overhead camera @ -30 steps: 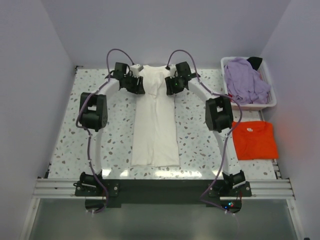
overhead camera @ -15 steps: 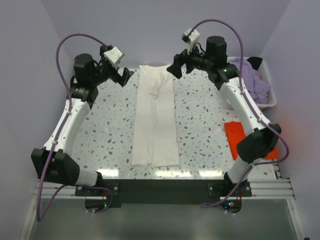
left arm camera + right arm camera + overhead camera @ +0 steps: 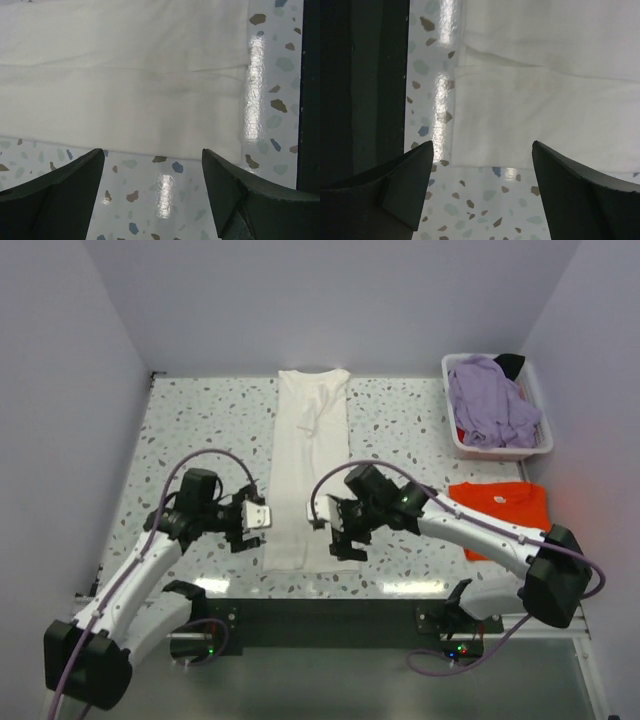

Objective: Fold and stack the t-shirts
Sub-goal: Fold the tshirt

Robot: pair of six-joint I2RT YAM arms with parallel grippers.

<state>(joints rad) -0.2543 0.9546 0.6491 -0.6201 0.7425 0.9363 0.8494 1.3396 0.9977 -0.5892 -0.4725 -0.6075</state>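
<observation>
The cream-white t-shirt lies flat as a long narrow strip down the middle of the table, sleeves folded in. My left gripper is open and empty, just left of the shirt's near left corner. My right gripper is open and empty at the shirt's near right corner. The left wrist view shows the shirt's hem corner ahead of the open fingers. The right wrist view shows the other hem corner. The orange-red t-shirt lies folded at the right. The lavender t-shirt is bunched in the basket.
A white plastic basket stands at the back right, with something dark and something red beside the lavender cloth. The black front rail runs along the near table edge, close behind both grippers. Walls close in the left, back and right.
Both arms have swung from the shirt's far end, by the collar, down to its near hem, one at each corner. The shirt has stayed flat.
</observation>
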